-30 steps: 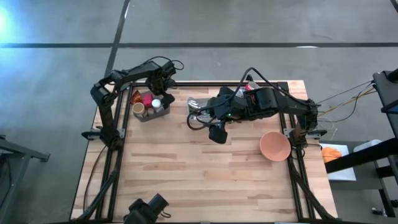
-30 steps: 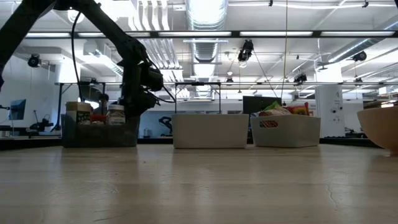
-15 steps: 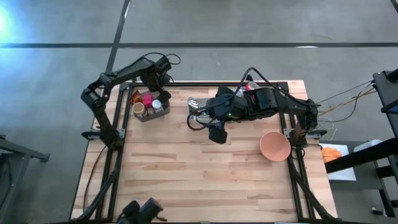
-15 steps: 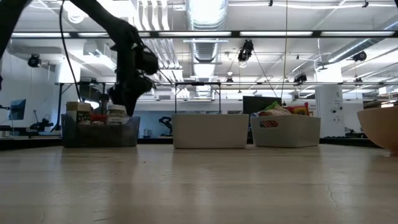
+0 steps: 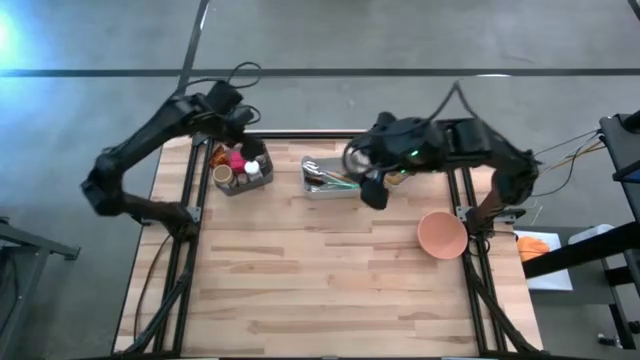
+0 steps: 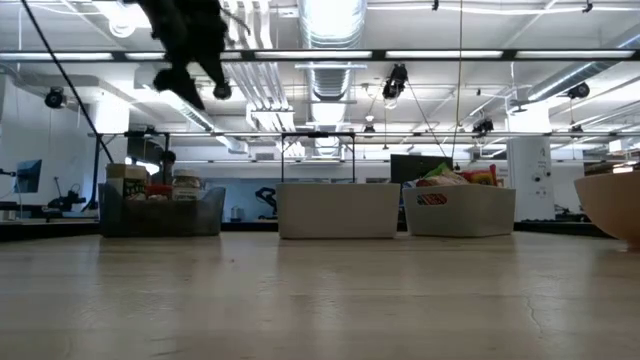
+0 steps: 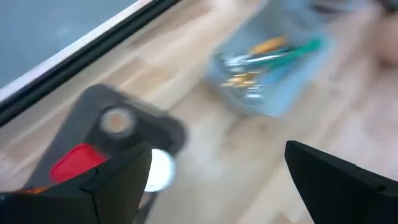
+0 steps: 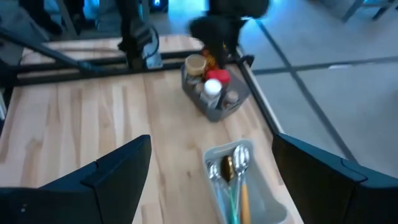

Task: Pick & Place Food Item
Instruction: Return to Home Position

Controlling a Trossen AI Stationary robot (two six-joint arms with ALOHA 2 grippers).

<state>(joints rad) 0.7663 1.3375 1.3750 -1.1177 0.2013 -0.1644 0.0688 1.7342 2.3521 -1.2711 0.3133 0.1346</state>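
The near half of the wooden table [image 5: 300,290] lies bare. The first thing on it is a salmon-coloured bowl [image 5: 441,234], standing upright near the right edge. Farther in, the right gripper [image 8: 211,138] hangs over the table just beside the right end of a gray bin [image 6: 338,212]. Its two fingers are spread wide and there is nothing between them. That gray bin sits at the middle of the far side and holds spoons [image 8: 231,167] and other cutlery lying lengthwise. To its left, near the far left corner, stands the black bin [image 6: 160,214]. The task's thing, the brown-lidded jar [image 8: 196,63], stands upright inside it, packed close with a red-capped bottle [image 8: 216,76] and a white-capped bottle [image 8: 212,89]. The left gripper [image 7: 217,155] is raised high above the black bin's far side, well clear of what stands in it. Its fingers are also wide apart and grip nothing. To the right of the gray bin, along the same far edge, a second gray bin [image 6: 460,213] holds food packets [image 6: 455,176] that stick up above its rim. From above, most of this second bin is hidden under the right arm.
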